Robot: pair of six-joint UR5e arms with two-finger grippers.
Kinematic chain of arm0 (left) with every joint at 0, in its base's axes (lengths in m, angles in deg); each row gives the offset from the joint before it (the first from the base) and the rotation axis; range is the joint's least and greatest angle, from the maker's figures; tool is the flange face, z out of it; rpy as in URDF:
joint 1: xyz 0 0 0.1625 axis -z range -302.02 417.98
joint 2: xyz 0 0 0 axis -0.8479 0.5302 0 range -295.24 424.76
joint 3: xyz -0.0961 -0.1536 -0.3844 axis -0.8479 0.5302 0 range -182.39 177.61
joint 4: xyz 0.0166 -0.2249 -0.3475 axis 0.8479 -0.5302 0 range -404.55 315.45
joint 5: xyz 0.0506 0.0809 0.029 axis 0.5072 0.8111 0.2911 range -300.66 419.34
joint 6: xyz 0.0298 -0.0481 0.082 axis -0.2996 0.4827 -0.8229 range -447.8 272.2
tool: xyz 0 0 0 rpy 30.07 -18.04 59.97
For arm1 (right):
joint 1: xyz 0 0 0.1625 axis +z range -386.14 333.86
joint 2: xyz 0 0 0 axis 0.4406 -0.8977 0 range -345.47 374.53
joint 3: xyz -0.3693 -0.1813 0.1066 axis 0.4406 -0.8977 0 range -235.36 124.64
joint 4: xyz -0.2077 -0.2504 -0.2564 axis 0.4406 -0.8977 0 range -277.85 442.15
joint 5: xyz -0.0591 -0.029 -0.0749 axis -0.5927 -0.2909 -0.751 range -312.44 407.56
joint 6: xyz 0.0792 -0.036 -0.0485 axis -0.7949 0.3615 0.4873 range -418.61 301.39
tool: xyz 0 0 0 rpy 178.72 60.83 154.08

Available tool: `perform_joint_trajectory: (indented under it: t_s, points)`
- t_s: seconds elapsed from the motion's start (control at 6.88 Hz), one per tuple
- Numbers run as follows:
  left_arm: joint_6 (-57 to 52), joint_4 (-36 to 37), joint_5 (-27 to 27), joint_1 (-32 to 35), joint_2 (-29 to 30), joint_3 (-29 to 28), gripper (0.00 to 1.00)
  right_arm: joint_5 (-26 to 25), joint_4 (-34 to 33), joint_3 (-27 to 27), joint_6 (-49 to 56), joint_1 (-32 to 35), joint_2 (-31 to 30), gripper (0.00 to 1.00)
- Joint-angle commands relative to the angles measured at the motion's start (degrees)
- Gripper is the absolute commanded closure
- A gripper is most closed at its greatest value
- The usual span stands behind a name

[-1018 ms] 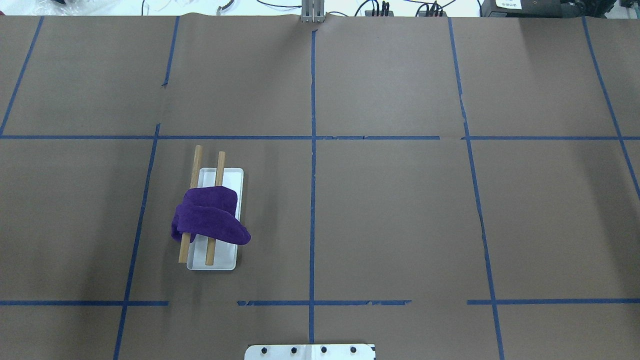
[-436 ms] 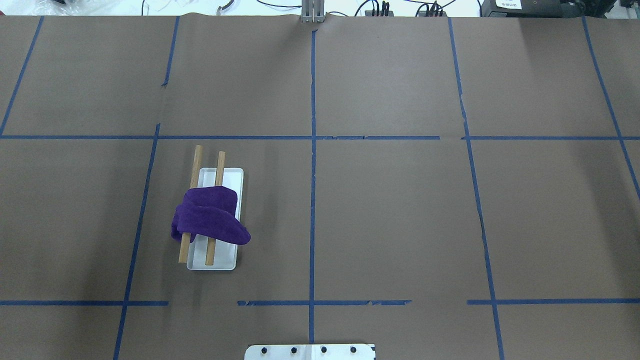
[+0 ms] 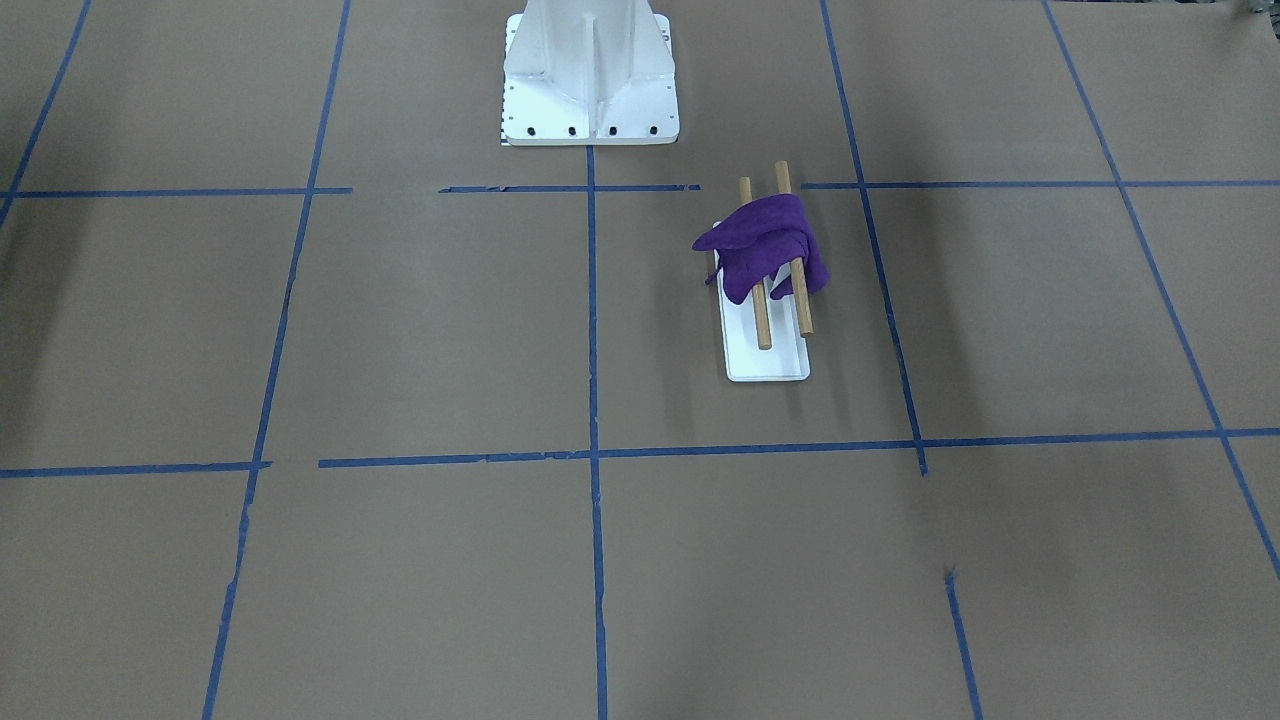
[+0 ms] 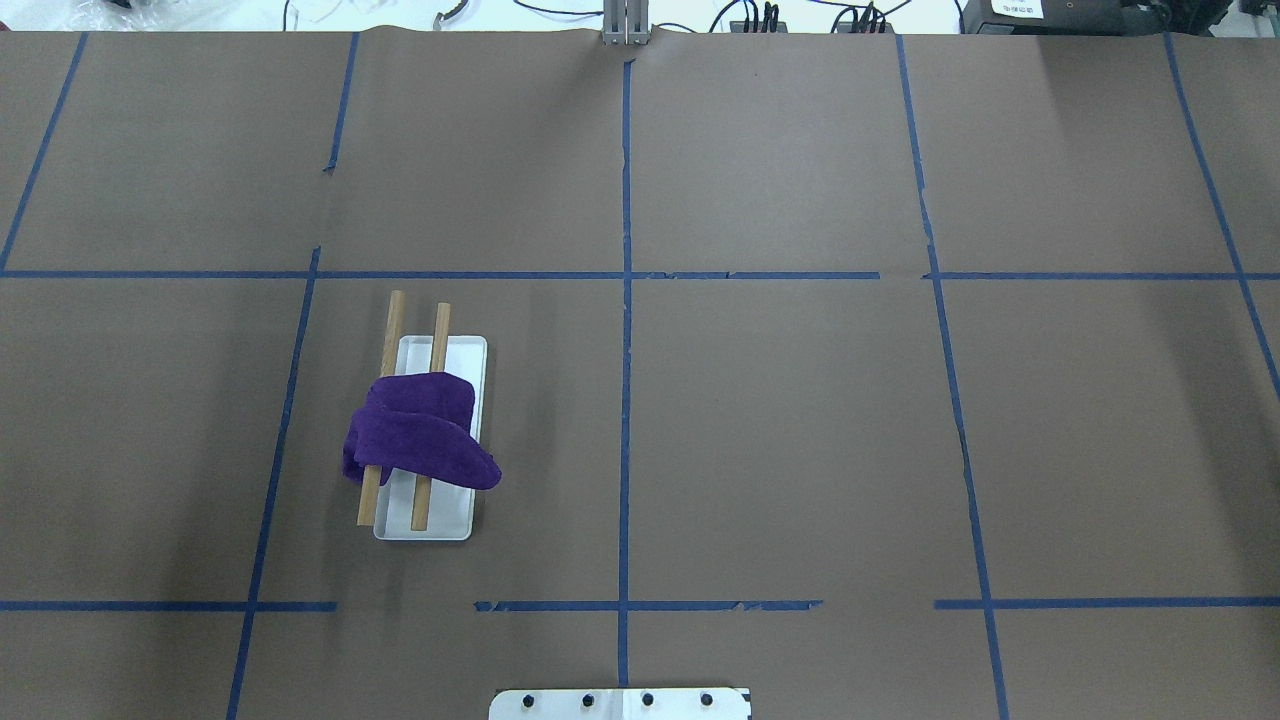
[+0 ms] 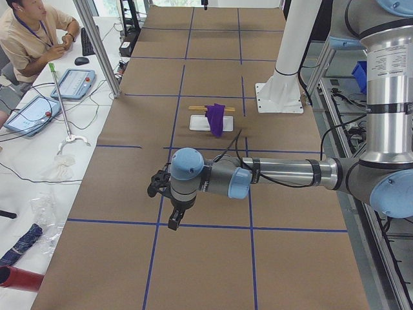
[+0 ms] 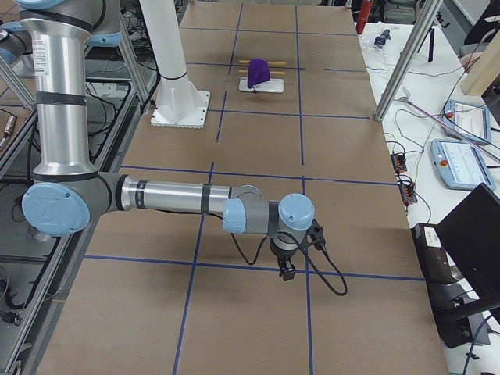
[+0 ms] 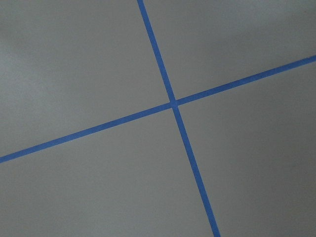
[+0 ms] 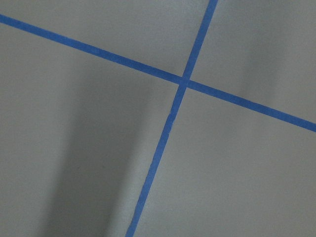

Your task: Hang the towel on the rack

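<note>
While on rack [image 4: 470, 355], towel [image 4: 420, 440] beyond jaws.

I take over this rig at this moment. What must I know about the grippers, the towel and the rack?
Left gripper: far from the rack; open or shut, I cannot tell.
Right gripper: likewise far from it, on the other side; state not visible.
Towel: purple, bunched, draped over both dowels of the rack; no gripper touches it.
Done: the towel hangs.
Left: apparently nothing.
</note>
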Motion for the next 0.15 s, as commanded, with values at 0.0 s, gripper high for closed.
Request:
perform_joint_trajectory:
  t_s: [0.0]
  points:
    - [0.0, 0.1, -0.1, 0.0, 0.1, 0.0, 0.00, 0.0, 0.0, 0.2, -0.1, 0.0, 0.0, 0.00]
